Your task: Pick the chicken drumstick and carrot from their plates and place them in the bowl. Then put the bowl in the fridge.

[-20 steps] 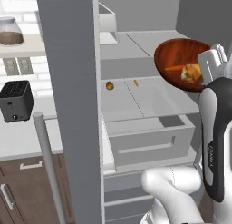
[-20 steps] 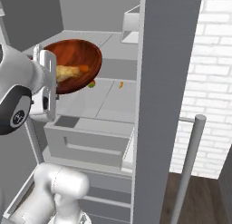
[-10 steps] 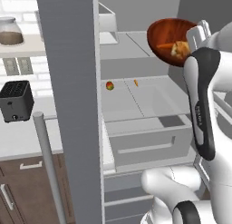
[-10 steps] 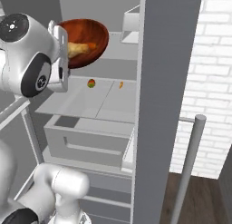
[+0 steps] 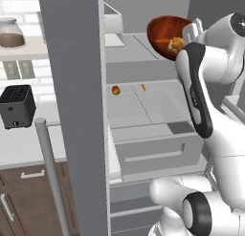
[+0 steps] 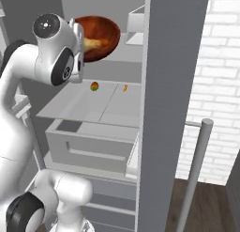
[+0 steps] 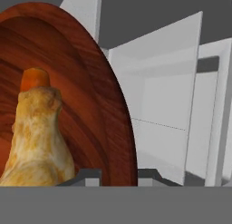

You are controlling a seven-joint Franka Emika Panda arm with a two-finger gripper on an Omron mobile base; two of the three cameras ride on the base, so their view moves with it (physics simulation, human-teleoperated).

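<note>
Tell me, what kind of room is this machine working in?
Most likely a home kitchen, a rendered one. An open fridge with pale shelves stands ahead, a black toaster sits on a counter over brown cabinets, and the hand holds a bowl of food.

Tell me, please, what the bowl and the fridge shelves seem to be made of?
The bowl looks like polished wood: reddish-brown, with darker curved grain lines and a soft gloss. It could also be glazed ceramic painted that way. The fridge shelves look like pale, matte plastic or frosted glass: flat, light grey, with no grain and thin dividing lines. The rendering leaves both open.
</note>
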